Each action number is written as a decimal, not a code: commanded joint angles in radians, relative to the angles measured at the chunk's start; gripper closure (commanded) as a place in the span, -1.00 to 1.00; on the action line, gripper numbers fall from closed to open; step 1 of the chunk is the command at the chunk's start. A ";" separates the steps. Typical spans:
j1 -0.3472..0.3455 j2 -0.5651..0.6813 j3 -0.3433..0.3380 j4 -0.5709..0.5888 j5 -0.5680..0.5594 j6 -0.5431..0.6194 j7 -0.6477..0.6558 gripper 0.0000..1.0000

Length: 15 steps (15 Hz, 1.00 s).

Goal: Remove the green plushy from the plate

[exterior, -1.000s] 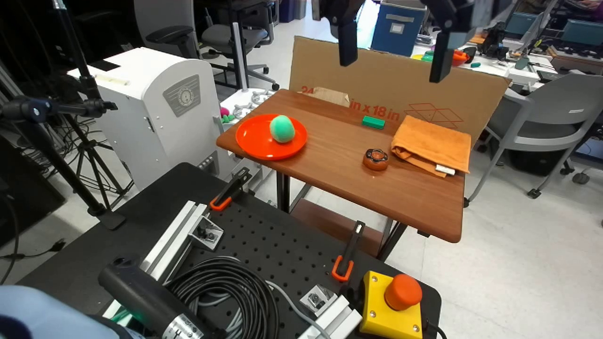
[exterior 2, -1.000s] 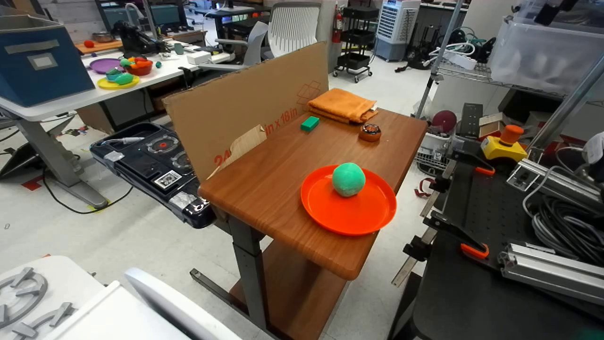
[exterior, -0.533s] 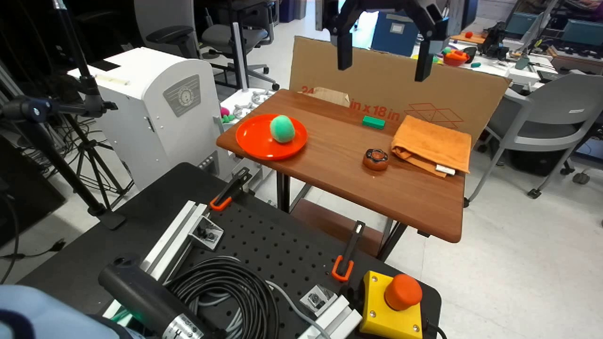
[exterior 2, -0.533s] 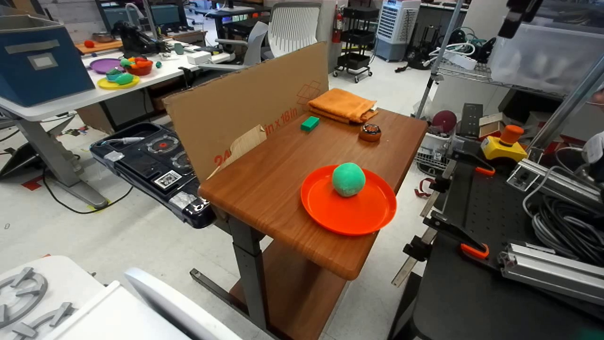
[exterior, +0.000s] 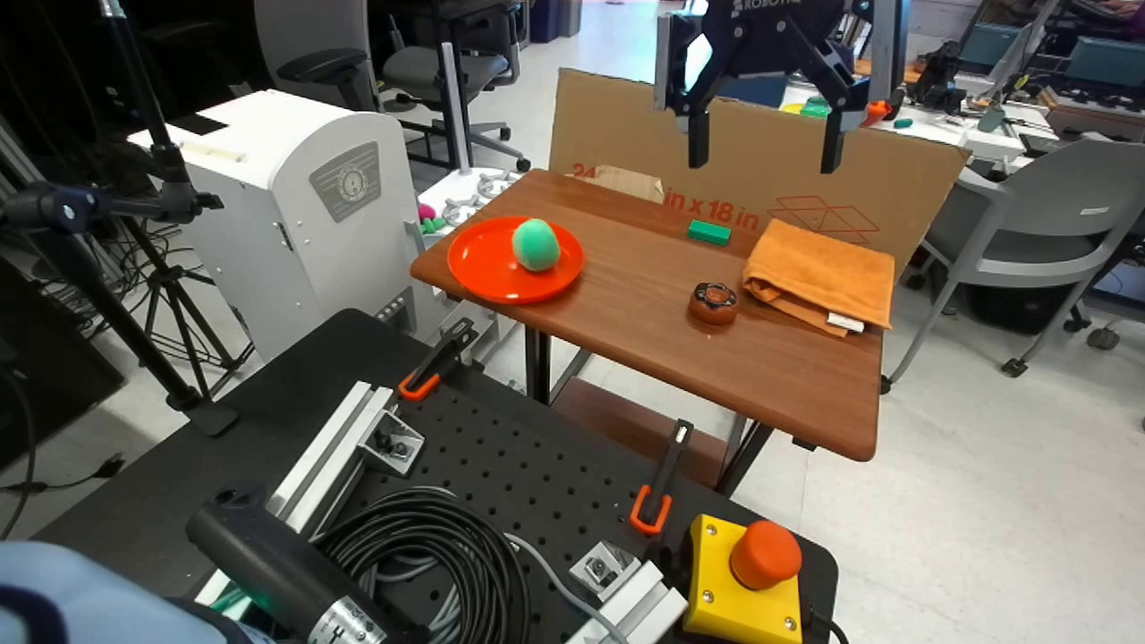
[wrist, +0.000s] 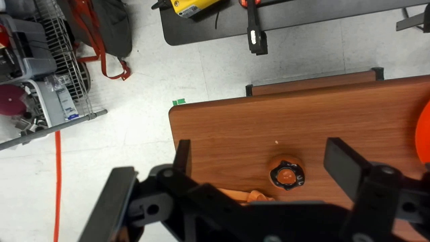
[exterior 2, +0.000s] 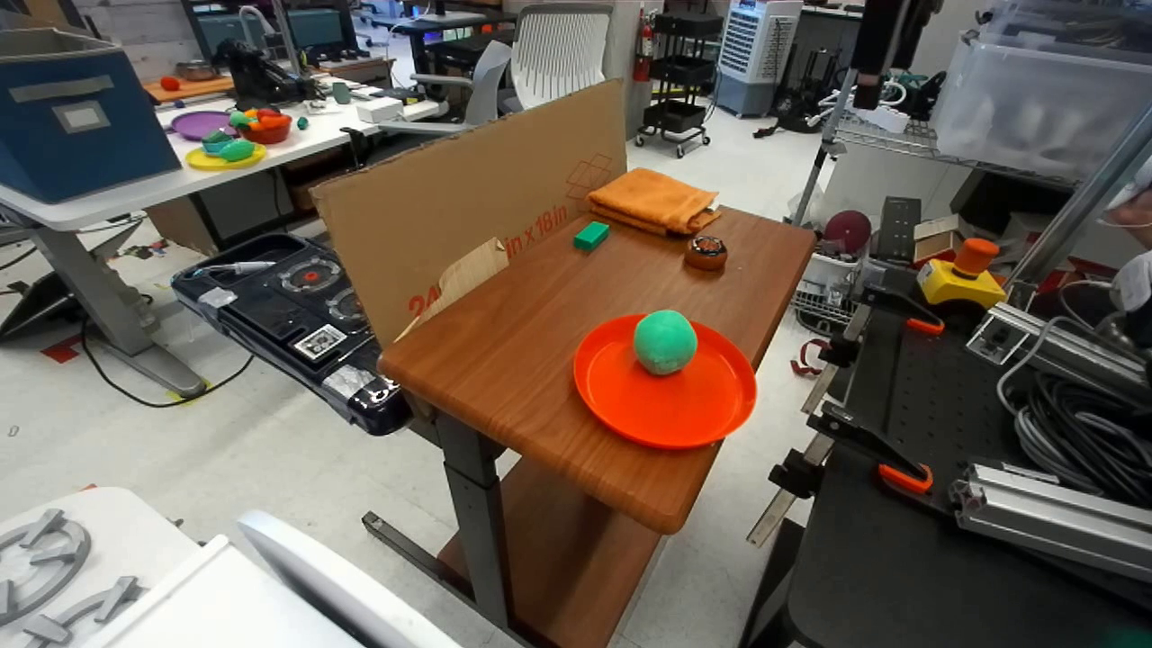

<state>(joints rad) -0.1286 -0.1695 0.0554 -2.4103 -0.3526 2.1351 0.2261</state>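
The green plushy [exterior: 536, 245] sits on the orange-red plate [exterior: 483, 268] at one end of the brown table. Both also show in an exterior view, the plushy [exterior 2: 665, 342] resting on the plate [exterior 2: 666, 418] off its middle. My gripper [exterior: 766, 152] is open with nothing between its fingers. It hangs high above the table, well apart from the plate. In the wrist view the open gripper [wrist: 262, 158] looks down on the table, and only the edge of the plate [wrist: 424, 134] shows at the far right. The plushy is out of the wrist view.
A small round brown-and-black object [exterior: 714, 303], an orange cloth [exterior: 818, 275] and a green block [exterior: 708, 233] lie on the table [exterior: 626, 277]. A cardboard panel [exterior: 733, 152] stands along its back. A black bench with clamps [exterior: 657, 487] stands in front.
My open gripper has come lower and farther over the table, moving down and to the left in an exterior view. The plushy and the plate have not moved.
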 commanded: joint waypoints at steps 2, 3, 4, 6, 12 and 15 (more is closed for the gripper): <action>0.063 0.154 0.009 0.120 -0.081 -0.060 0.046 -1.00; 0.080 0.181 0.009 0.138 -0.090 -0.071 0.047 -1.00; 0.097 0.206 0.010 0.154 -0.102 -0.082 0.049 -1.00; 0.135 0.253 0.014 0.181 -0.112 -0.099 0.042 -1.00; 0.261 0.368 0.047 0.272 -0.125 -0.161 0.046 -1.00; 0.293 0.412 0.063 0.315 -0.031 -0.137 0.033 -1.00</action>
<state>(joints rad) 0.1434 0.1915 0.1053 -2.1606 -0.4378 2.0125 0.2618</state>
